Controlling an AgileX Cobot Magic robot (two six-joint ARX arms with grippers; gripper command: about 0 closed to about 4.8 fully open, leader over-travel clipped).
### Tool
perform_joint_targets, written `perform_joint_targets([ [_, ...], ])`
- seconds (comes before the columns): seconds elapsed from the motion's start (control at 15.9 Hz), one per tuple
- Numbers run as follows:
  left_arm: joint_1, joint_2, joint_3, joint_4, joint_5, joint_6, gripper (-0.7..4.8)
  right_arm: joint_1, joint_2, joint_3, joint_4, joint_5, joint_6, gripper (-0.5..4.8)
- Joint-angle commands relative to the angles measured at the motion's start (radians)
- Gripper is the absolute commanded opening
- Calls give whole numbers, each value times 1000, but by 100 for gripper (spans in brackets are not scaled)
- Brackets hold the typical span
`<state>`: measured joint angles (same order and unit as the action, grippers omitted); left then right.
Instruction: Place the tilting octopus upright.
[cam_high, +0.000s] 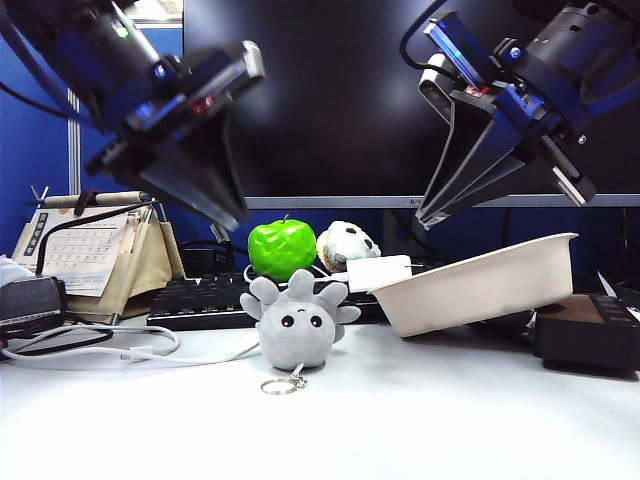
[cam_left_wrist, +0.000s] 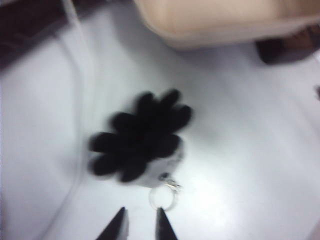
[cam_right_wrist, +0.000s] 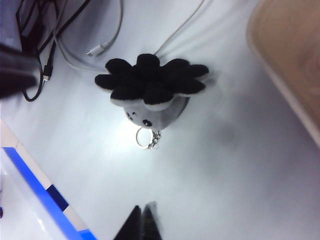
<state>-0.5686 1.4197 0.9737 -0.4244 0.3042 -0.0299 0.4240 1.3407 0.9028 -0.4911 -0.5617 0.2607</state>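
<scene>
The light-grey octopus (cam_high: 297, 325) rests on the white table with its round head down and its stubby tentacles pointing up; its black eyes face the exterior camera. Its silver keyring (cam_high: 280, 385) lies on the table in front of it. The wrist views show the octopus (cam_left_wrist: 142, 135) (cam_right_wrist: 150, 85) from above with dark tentacle undersides and the keyring (cam_left_wrist: 162, 198) (cam_right_wrist: 142, 137). My left gripper (cam_high: 235, 215) (cam_left_wrist: 141, 215) hangs above and left of it, slightly open with nothing between its fingers. My right gripper (cam_high: 425, 218) (cam_right_wrist: 143, 211) hangs above and to the right, shut and empty.
Behind the octopus sit a green apple (cam_high: 281, 247), a white-and-grey plush (cam_high: 346, 243) and a keyboard (cam_high: 195, 300). A tilted cream tray (cam_high: 480, 285) stands at the right, beside a dark box (cam_high: 590, 335). A desk calendar (cam_high: 85, 250) and white cable (cam_high: 130, 350) lie at the left.
</scene>
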Motion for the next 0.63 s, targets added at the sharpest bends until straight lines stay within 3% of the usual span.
perform_joint_targets([
  [0.06, -36, 48, 1, 11, 16, 21, 89, 2, -3, 4, 11, -69, 1, -1],
  [0.25, -69, 109, 1, 31, 8, 83, 135, 2, -4, 4, 9, -70, 1, -1],
  [0.63, -76, 121, 3, 107, 2, 86, 188, 2, -3, 3, 2, -69, 0, -1],
])
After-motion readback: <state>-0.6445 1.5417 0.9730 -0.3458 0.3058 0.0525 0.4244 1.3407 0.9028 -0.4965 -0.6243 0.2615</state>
